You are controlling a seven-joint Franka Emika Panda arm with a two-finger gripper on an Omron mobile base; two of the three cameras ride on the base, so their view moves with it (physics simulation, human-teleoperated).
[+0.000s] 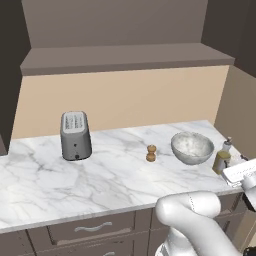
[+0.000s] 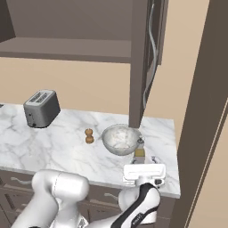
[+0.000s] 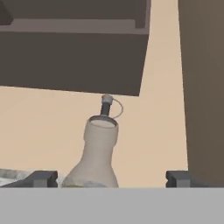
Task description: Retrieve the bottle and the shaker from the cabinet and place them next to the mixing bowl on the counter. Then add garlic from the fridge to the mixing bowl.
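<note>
— White marble counter (image 1: 100, 175) with grey veins, brown drawer fronts under it: what stands on it?

— A grey metal toaster (image 1: 75, 135) toward the left. Further right, the small brown wooden shaker (image 1: 151, 153) with a rounded knob top, upright, just beside the round pale speckled mixing bowl (image 1: 192, 147). On the bowl's other side, near the counter's right end, the tall clear glass bottle (image 1: 222, 157) of yellowish liquid, also upright.

— And the two-finger gripper (image 3: 111, 178)?

— Released. In the hand view its two dark fingertips (image 3: 41, 178) stand wide apart, one on each side of the bottle's lower body, the left tip right next to the glass, with a clear gap only on the right. Nothing is held.

— Is the bottle touching the bowl?

— Just beside it in the right base view; whether they touch, I cannot tell.

— The cabinet?

— Dark grey-brown wall cabinet (image 1: 125, 55) above the counter, with its deep shelf showing. In the hand view its underside hangs behind the bottle's narrow neck and small pour spout.
</note>
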